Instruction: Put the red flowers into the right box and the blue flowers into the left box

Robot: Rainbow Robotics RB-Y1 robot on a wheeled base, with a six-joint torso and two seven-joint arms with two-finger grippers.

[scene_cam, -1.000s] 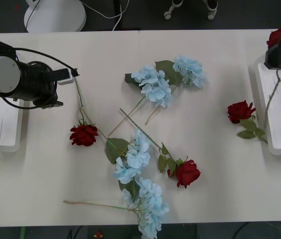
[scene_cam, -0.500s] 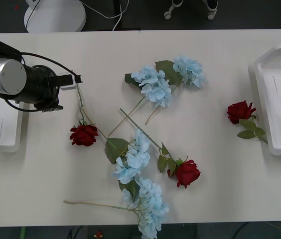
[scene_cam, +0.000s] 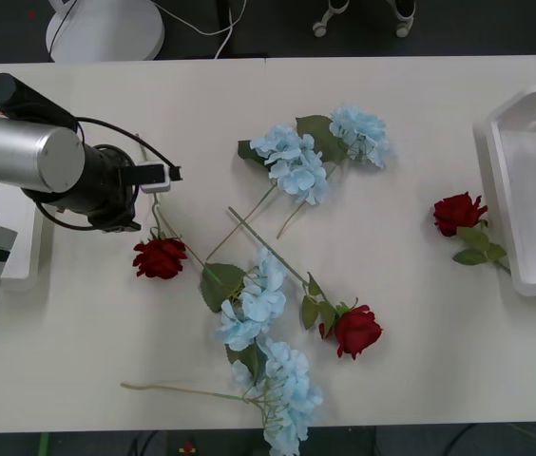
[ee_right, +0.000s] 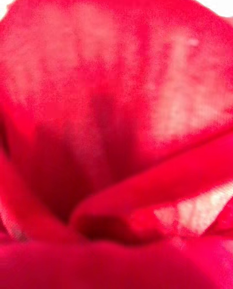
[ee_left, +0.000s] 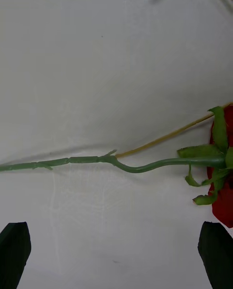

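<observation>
Table (scene_cam: 411, 380): white, seen from above.

Red flowers: three roses are laid on the table. One (scene_cam: 160, 257) lies at the left, its stem (ee_left: 87, 161) running far-left beneath the left arm. One (scene_cam: 356, 330) lies near the centre, toward the near edge. One (scene_cam: 458, 212) lies at the right, just beside the right box (scene_cam: 525, 209). Red petals (ee_right: 116, 133) are pressed close against the right wrist camera.

Blue flowers: two clusters (scene_cam: 296, 161) are found at centre-far, two more (scene_cam: 263, 342) at centre-near, stems crossing between them.

Left gripper (ee_left: 116, 243): held above the left rose's stem, black fingers (ee_left: 14, 245) spread wide, nothing grasped.

Right gripper: located at the far right edge over the right box; jaws nearly closed.

Left box (scene_cam: 11, 247): partly hidden behind the left arm.
</observation>
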